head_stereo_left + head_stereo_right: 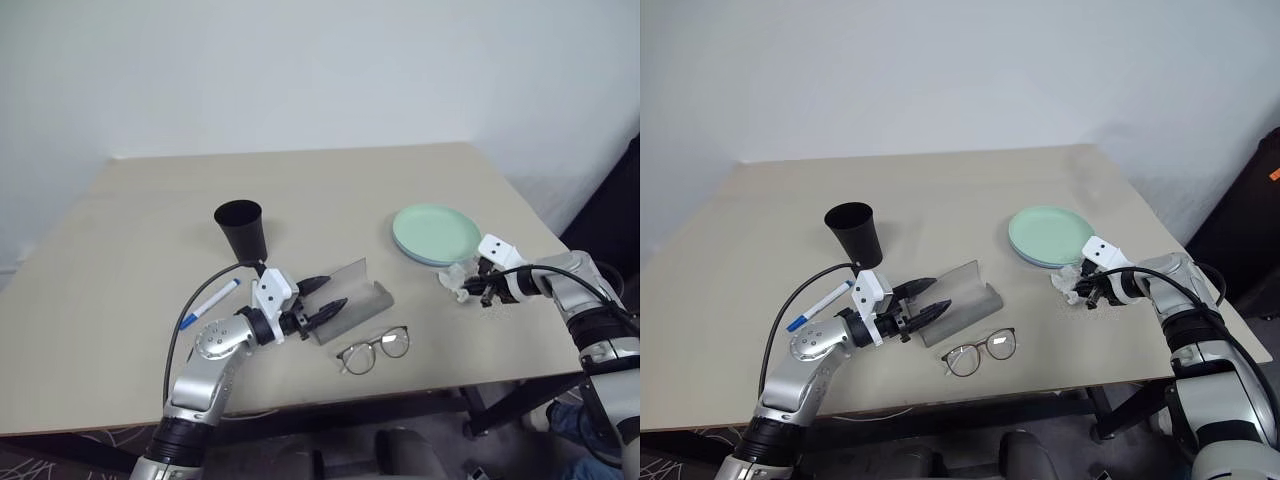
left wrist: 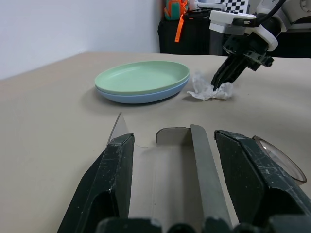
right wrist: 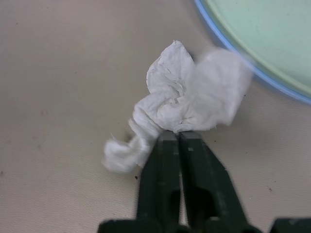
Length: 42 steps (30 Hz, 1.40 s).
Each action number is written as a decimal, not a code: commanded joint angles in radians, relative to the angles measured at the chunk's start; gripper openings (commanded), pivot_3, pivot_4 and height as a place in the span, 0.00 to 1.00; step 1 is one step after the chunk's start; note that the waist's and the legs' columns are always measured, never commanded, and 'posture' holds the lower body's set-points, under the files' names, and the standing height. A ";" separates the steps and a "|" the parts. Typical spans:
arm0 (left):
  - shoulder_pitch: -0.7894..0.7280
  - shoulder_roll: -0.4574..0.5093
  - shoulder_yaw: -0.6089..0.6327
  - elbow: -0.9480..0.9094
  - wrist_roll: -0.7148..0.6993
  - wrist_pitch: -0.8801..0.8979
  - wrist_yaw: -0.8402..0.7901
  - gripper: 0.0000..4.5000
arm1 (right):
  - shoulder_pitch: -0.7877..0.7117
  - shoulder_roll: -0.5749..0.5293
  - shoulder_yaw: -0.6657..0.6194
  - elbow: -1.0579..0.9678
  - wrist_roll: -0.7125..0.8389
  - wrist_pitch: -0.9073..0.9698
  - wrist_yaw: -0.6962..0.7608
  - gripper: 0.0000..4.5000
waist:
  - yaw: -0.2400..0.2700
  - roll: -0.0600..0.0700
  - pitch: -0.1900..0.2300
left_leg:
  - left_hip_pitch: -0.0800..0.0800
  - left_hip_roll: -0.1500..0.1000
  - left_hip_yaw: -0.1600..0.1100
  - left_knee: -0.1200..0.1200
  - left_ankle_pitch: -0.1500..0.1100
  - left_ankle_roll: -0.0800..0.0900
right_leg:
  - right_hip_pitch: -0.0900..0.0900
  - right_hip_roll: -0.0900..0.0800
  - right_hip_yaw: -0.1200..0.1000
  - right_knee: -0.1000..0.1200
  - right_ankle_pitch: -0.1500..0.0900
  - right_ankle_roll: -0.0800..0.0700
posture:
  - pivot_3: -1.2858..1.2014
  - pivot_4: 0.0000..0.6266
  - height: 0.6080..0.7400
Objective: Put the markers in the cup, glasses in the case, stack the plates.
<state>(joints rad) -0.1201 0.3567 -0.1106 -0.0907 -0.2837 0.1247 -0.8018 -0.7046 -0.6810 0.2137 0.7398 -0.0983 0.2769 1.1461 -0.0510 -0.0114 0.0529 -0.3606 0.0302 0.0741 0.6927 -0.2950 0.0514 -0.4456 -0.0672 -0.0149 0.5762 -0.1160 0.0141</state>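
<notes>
The beige desk (image 1: 140, 300) carries everything. Toward its right side the mint green plate (image 1: 436, 232) lies stacked on the light blue plate (image 2: 141, 96), whose rim shows beneath it. Nearer the front, at the middle, the grey spectacle case (image 1: 352, 298) lies open, its trough bare. The left pincer (image 1: 322, 297) hovers level at the near end of the case with its two black fingers standing apart on either side of the trough, holding nothing. The black cup (image 1: 241, 230) stands upright behind the case, to the left. The wire-framed glasses (image 1: 374, 350) rest on the desk just in front of the case, lenses toward the desk's edge. The blue-capped marker (image 1: 209, 303) lies flat, left of the left pincer and in front of the cup. Beside the plates, the right pincer (image 3: 176, 137) is pinched closed on a crumpled white tissue (image 3: 184, 104).
</notes>
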 commanded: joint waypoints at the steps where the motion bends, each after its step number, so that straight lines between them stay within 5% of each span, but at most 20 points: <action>1: -0.002 0.006 0.002 -0.035 0.001 -0.015 0.004 0.61 | -0.037 -0.022 -0.022 -0.041 0.019 -0.034 0.029 0.01 | 0.000 0.000 0.000 | 0.000 0.000 0.000 0.000 0.000 0.000 | 0.000 0.000 0.000 0.000 0.000 0.000 | 0.52 0.00 1.00; 8: -0.001 0.006 0.001 -0.033 0.002 -0.016 0.003 0.61 | -0.012 -0.069 -0.072 -0.155 0.115 -0.124 0.165 0.01 | 0.001 0.000 0.000 | 0.000 0.000 0.000 0.000 0.000 0.000 | 0.000 0.000 0.000 0.000 0.000 0.000 | 0.52 0.00 1.00; 22: -0.021 0.001 -0.004 -0.013 0.007 -0.023 0.007 0.61 | -0.311 0.093 -0.072 0.364 -0.025 -0.294 -0.301 0.01 | -0.001 0.001 0.000 | 0.000 0.000 0.000 0.000 0.000 0.000 | 0.000 0.000 0.000 0.000 0.000 0.000 | 0.52 0.00 1.00; 25: -0.023 0.003 -0.001 -0.014 0.008 -0.024 0.011 0.61 | -0.347 0.114 -0.080 0.435 -0.032 -0.310 -0.323 0.14 | 0.000 0.001 0.000 | -0.001 -0.001 0.000 -0.001 0.000 0.001 | 0.000 0.000 0.001 0.000 0.000 0.000 | 0.52 0.00 1.00; 34: -0.013 0.011 0.009 -0.029 0.006 -0.023 0.016 0.61 | -0.363 0.114 -0.092 0.476 -0.034 -0.383 -0.344 0.81 | -0.001 0.002 0.000 | 0.000 -0.001 0.000 -0.001 -0.001 0.002 | 0.000 0.000 0.001 0.000 0.000 0.000 | 0.52 0.00 1.00; 42: -0.087 0.022 -0.027 0.014 0.019 -0.012 -0.030 0.61 | -0.195 0.115 -0.202 0.226 0.169 -0.503 0.023 0.81 | 0.002 0.002 0.000 | 0.000 -0.001 -0.002 -0.001 0.000 0.002 | 0.001 0.001 0.001 -0.001 0.000 0.000 | 0.52 0.00 1.00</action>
<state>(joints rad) -0.1786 0.3763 -0.1356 -0.0724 -0.2688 0.1213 -0.8205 -0.9097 -0.5607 0.0413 1.0374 0.0141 -0.1998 1.1098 -0.0494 -0.0095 0.0525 -0.3604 0.0292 0.0720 0.6918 -0.2955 0.0533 -0.4437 -0.0663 -0.0137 0.5756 -0.1158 0.0144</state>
